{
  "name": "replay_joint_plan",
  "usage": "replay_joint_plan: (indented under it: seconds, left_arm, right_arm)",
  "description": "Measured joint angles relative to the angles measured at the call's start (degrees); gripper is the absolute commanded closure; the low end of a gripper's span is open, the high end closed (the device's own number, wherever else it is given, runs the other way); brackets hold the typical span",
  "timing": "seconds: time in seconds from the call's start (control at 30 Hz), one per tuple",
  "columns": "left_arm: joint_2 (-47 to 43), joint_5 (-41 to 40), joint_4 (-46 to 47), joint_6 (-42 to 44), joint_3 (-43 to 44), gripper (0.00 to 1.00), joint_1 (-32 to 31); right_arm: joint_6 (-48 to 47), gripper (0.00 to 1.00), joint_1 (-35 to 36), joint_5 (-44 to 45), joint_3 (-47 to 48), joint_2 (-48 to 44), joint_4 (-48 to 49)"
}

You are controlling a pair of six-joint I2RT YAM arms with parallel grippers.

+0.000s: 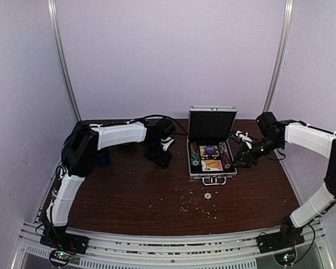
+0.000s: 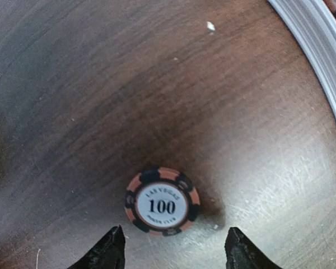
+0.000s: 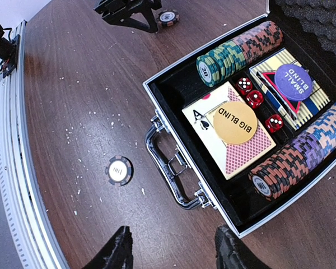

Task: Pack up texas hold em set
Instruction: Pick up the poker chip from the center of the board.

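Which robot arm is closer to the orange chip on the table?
Left. The left tool hangs over the orange chip; the right tool is to the right of the open case.

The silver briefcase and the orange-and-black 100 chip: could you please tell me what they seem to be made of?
Silver briefcase: likely aluminium, pale metallic sheen; the curved handle looks chromed. Orange-and-black 100 chip: probably matte plastic or clay composite with a printed white centre; the look leaves that open.

A dark brown wood-grain table (image 1: 129,196) is strewn with small pale crumbs (image 1: 201,211), thickest toward the near middle. A ribbed metal rail (image 1: 173,246) runs along its near edge. Pale lilac walls (image 1: 173,56) close the far, left and right sides.
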Motion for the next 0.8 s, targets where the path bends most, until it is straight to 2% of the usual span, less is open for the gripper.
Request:
replay_joint_plan:
  seconds: [0.2, 0.47, 0.7, 0.8]
  left_arm:
    - [1.8, 1.1, 0.1, 0.0, 1.2, 0.41, 1.0]
    - [2.4, 3.0, 1.9, 0.1, 1.7, 0.49, 1.9]
    - [2.6, 3.9, 2.9, 0.5, 1.9, 0.51, 2.2]
    - [2.6, 4.3, 3.3, 0.9, 1.8, 0.56, 2.3]
  right_arm:
    - [0.0, 0.49, 0.5, 0.5, 0.0, 0.5, 0.0]
    - [0.0, 0.49, 1.0, 0.7, 0.0, 0.9, 0.0]
    - [0.0, 0.49, 1.4, 0.8, 0.0, 1.2, 0.0]
    - [0.0, 0.50, 1.7, 0.9, 0.0, 1.4, 0.0]
